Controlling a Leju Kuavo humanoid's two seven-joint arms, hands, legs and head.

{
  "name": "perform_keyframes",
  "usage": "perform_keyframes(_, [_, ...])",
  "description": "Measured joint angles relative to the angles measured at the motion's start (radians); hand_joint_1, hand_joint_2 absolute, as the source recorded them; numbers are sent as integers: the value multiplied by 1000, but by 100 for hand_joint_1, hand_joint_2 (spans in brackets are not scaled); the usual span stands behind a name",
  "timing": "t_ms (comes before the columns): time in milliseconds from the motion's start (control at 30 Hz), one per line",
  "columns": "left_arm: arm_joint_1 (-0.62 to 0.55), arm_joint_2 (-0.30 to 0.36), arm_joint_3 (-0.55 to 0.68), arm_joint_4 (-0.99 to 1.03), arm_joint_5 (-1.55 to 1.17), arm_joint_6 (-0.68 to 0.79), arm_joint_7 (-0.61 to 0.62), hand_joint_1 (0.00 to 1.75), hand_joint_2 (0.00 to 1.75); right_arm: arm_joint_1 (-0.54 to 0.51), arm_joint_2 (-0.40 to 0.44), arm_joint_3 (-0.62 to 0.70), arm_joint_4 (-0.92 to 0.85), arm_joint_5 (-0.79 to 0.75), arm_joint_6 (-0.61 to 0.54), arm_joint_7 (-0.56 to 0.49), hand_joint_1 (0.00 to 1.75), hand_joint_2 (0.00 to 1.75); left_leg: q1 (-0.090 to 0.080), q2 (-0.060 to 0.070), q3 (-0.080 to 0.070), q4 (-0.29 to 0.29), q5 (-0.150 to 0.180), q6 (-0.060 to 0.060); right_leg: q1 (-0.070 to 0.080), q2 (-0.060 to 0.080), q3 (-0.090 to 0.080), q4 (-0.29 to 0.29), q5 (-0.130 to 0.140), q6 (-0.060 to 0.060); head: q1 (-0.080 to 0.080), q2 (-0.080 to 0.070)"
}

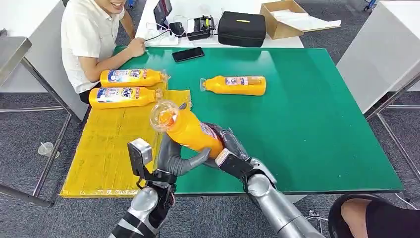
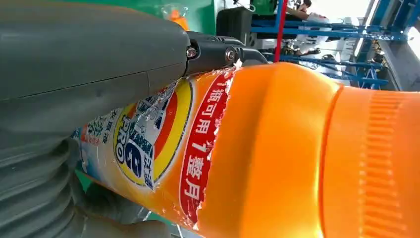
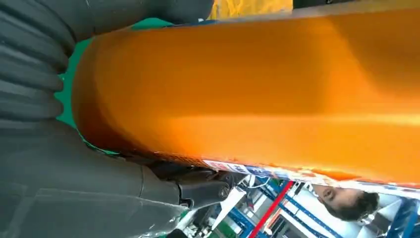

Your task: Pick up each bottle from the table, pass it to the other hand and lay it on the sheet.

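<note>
Both hands grip one orange bottle (image 1: 190,130) above the green worktop (image 1: 307,124): the right hand (image 1: 228,148) wraps its base end, the left hand (image 1: 173,157) clasps its middle from below, cap tilted up-left. Two bottles (image 1: 126,87) lie on the yellow sheet (image 1: 104,148); another bottle (image 1: 235,85) lies on the worktop.

A person in a white shirt (image 1: 91,42) sits at the green table's (image 1: 317,124) far left corner, one hand resting on its edge. A black phone (image 1: 187,54) lies just beside that hand. Beyond the table, a black case (image 1: 242,29) sits next to an open cardboard box (image 1: 283,19). A clear plastic cup (image 1: 46,148) lies on the grey floor.
</note>
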Motion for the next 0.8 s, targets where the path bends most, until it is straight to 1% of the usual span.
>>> perform_keyframes(233, [-12,-3,15,10,104,-95,20,0,175,-8,5,30,1,1,-1,-16,175,175,0,0,0,0,0,0,0,0,0,0,0,0,0,0])
perform_keyframes(667, [-14,-4,36,10,167,-120,35,0,175,-9,14,54,11,-15,4,-22,175,175,0,0,0,0,0,0,0,0,0,0,0,0,0,0])
perform_keyframes(700, [-14,-4,38,9,172,-120,35,157,175,-9,15,56,14,-20,5,-23,175,175,0,0,0,0,0,0,0,0,0,0,0,0,0,0])
perform_keyframes(733, [-13,-4,39,6,176,-119,33,175,175,-9,17,58,17,-23,6,-23,175,175,0,0,0,0,0,0,0,0,0,0,0,0,0,0])
perform_keyframes(800, [-9,-4,42,-3,186,-107,28,175,175,-10,23,59,25,-31,8,-23,175,175,0,0,0,0,0,0,0,0,0,0,0,0,0,0])
